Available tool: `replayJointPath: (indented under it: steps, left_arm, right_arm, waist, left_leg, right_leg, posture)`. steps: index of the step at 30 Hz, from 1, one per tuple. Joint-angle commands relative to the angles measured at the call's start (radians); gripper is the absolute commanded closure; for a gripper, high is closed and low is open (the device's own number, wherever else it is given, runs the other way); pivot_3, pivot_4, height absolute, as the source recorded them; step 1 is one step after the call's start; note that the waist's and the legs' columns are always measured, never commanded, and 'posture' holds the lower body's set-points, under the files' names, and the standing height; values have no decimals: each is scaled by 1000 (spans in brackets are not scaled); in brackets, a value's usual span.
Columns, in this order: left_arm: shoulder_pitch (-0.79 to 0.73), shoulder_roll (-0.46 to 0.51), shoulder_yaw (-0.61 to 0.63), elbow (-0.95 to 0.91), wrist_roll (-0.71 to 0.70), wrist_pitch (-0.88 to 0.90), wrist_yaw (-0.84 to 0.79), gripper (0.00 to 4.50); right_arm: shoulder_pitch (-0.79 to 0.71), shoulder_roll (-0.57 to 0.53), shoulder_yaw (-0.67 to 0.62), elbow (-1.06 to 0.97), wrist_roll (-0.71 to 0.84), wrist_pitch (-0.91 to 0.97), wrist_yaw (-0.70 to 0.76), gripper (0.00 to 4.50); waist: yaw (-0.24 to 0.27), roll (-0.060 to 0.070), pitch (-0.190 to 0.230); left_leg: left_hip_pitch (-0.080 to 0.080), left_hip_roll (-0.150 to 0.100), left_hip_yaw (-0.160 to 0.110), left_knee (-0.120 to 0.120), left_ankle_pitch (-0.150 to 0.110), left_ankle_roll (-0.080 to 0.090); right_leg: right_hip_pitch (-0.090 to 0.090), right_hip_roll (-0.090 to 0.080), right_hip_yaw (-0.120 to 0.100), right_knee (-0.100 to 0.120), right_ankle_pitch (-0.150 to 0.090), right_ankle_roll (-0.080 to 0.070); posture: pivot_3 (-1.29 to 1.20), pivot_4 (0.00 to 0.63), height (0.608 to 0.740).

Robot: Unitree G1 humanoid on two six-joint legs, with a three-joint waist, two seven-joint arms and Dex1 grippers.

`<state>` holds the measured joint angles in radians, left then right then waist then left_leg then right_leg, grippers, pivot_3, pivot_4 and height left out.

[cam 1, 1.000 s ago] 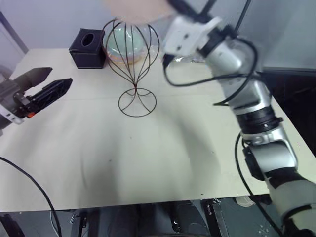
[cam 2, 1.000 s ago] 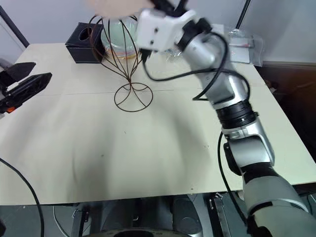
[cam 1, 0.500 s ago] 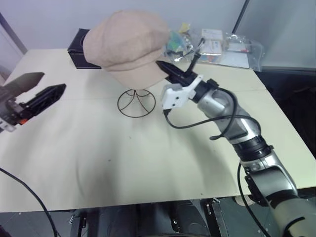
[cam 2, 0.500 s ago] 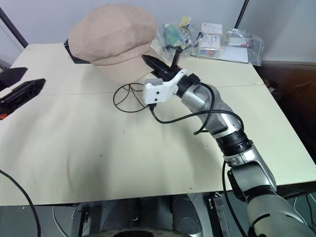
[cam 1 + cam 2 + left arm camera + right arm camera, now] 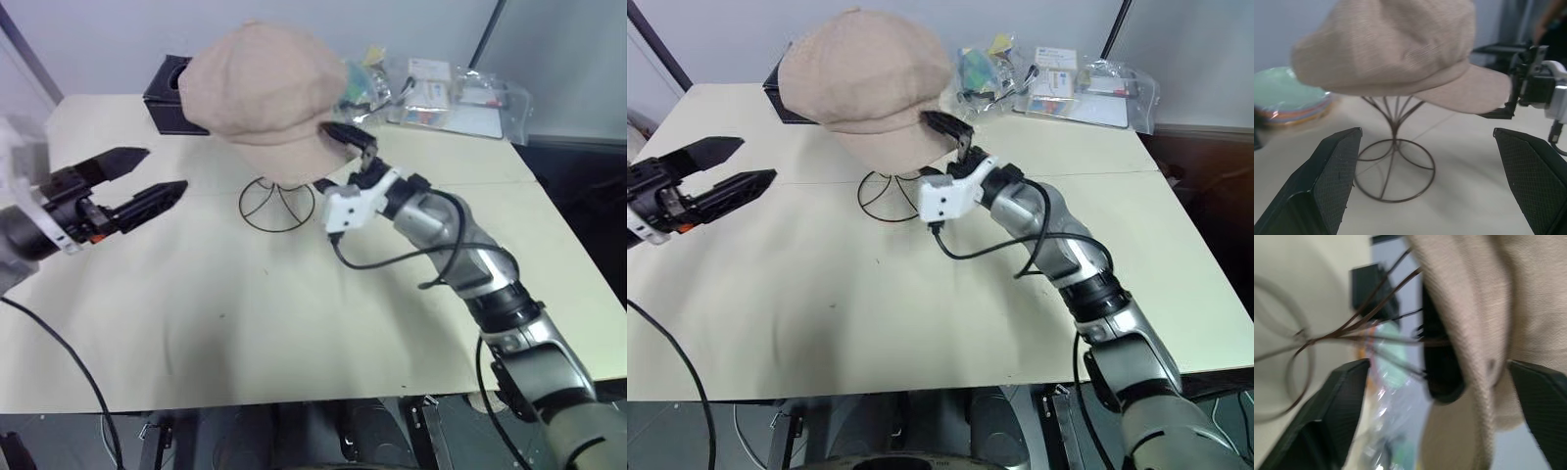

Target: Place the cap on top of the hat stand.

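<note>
Right now the cap [image 5: 867,88] sits in the upper middle of the frame, draped over the cage top of the hat stand [image 5: 890,193]: soft beige fabric, rounded panelled crown, short brim pointing toward the right side of the picture. Only the stand's thin dark wire waist and round looped base show below it, resting on the pale table [image 5: 921,304]. Right gripper [image 5: 955,134] is at the brim's edge, just right of center, fingers spread apart with the brim between them; whether a finger touches the fabric I can't tell. In the right wrist view the brim hangs between the two black fingers [image 5: 1337,401]. Left gripper [image 5: 720,171] is at the left edge, mid-height, well apart from the cap, jaws wide and holding nothing, pointed toward the stand. Black tissue box [image 5: 167,98] sits behind the cap, upper left.
</note>
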<state>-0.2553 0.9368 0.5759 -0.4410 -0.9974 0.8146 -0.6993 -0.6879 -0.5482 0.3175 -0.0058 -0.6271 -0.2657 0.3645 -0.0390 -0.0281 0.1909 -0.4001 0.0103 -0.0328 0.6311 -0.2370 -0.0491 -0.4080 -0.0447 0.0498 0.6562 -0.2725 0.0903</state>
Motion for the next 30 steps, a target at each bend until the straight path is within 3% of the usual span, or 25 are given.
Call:
replayJointPath:
  steps: [1, 4, 9, 12, 14, 21, 25, 30]
  left_arm:
    - [-31, 33, -45, -57, 53, -55, -15, 0]
    - [-60, 51, -141, -86, 176, -131, -14, 0]
    - [-95, 92, -294, -122, 371, -265, -52, 0]
    - [-119, 117, -470, -115, 625, -471, -88, 0]
    - [-130, 110, -525, -102, 705, -541, -98, 0]
    - [-255, -54, -735, 40, 1103, -837, 40, 0]
    - [-341, -161, -809, 135, 1293, -924, 141, 0]
    - [-434, -259, -896, 253, 1513, -1026, 245, 0]
  right_arm:
    - [71, -73, -91, -118, 33, -2, 28, 13]
    - [159, -144, -163, -188, 126, -45, 66, 13]
    - [282, -240, -281, -291, 469, -71, 232, 13]
    - [328, -344, -450, -330, 846, 225, 438, 13]
    - [320, -374, -502, -339, 965, 348, 473, 13]
    - [180, -494, -690, -331, 1550, 943, 534, 13]
    - [128, -521, -737, -320, 1726, 1105, 516, 13]
    - [115, -541, -748, -318, 1760, 1160, 510, 13]
  waist:
    - [-1, 0, 0]
    - [-2, 0, 0]
    - [-5, 0, 0]
    - [-1, 1, 1]
    - [1, 2, 1]
    - [3, 3, 2]
    - [7, 3, 2]
    - [25, 3, 2]
  left_leg:
    - [0, 0, 0, 0, 0, 0]
    - [0, 0, 0, 0, 0, 0]
    - [1, 0, 1, 0, 0, 0]
    - [1, 0, 1, 0, 0, 0]
    - [1, 0, 1, 0, 0, 0]
    - [3, 1, 2, 0, 0, 1]
    - [2, 1, 2, 1, -1, 1]
    - [1, 0, 3, 1, -1, 2]
  right_leg:
    - [0, 0, 0, 0, 0, 0]
    - [0, 0, 0, 0, 0, 0]
    - [1, 1, 1, -1, 0, 0]
    - [2, 1, 1, -1, 0, 0]
    - [3, 1, 1, -3, 0, 0]
    - [6, 2, 1, -5, 0, 0]
    - [5, 2, 1, -6, 0, 0]
    - [5, 1, 1, -6, 1, 1]
  posture:
    - [0, 150, 740]
    - [0, 150, 740]
    - [0, 150, 740]
    - [0, 150, 740]
    - [0, 150, 740]
    - [0, 150, 740]
    - [0, 150, 740]
    - [0, 150, 740]
